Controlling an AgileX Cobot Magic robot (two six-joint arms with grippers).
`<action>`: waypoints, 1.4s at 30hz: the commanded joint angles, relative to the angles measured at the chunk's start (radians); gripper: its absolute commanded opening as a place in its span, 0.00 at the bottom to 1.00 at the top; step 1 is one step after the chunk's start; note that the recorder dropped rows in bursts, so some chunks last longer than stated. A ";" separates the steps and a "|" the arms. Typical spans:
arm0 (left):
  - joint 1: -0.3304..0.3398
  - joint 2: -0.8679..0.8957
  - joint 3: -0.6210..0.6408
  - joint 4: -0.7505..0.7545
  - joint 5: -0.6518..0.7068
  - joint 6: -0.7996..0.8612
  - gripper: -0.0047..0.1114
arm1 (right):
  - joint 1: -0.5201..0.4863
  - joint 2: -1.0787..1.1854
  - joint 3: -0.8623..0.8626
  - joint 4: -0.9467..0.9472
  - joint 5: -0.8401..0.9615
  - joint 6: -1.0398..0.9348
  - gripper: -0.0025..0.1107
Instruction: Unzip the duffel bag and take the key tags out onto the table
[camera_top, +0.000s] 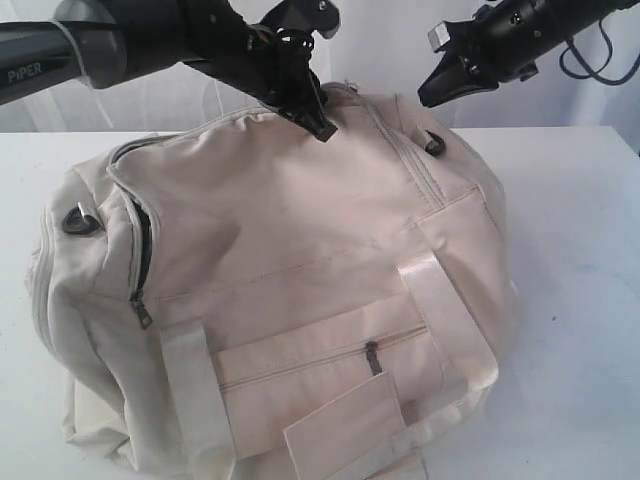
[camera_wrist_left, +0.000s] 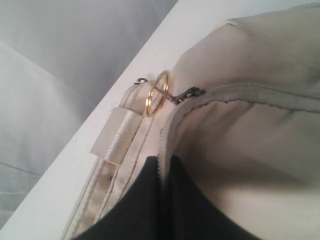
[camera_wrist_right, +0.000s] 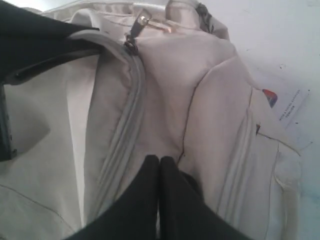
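The cream duffel bag (camera_top: 300, 230) lies on the white table (camera_top: 580, 250) with its front zip pocket (camera_top: 373, 357) facing the camera. My left gripper (camera_top: 322, 128) is down on the bag's top far edge. In the left wrist view this gripper (camera_wrist_left: 164, 159) is shut on the zip's cloth edge, a short way from a dark zip pull (camera_wrist_left: 192, 93) that carries gold rings (camera_wrist_left: 156, 95). My right gripper (camera_top: 428, 97) hangs above the bag's right end, shut and empty (camera_wrist_right: 159, 159). The key tags are hidden.
A second zip pull (camera_top: 140, 312) hangs at the bag's left end below a short dark gap in the zip. A printed paper label (camera_wrist_right: 282, 107) lies on the table beside the bag. White curtain hangs behind the table.
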 joint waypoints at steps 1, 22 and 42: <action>0.012 -0.009 0.001 0.014 0.017 -0.009 0.04 | -0.005 -0.047 0.047 0.000 -0.002 -0.046 0.02; -0.051 -0.005 0.001 -0.017 0.309 -0.009 0.04 | 0.097 -0.007 0.048 0.214 -0.323 -0.321 0.40; -0.051 -0.005 0.001 -0.080 0.370 0.024 0.04 | 0.174 0.086 0.048 -0.021 -0.306 -0.253 0.50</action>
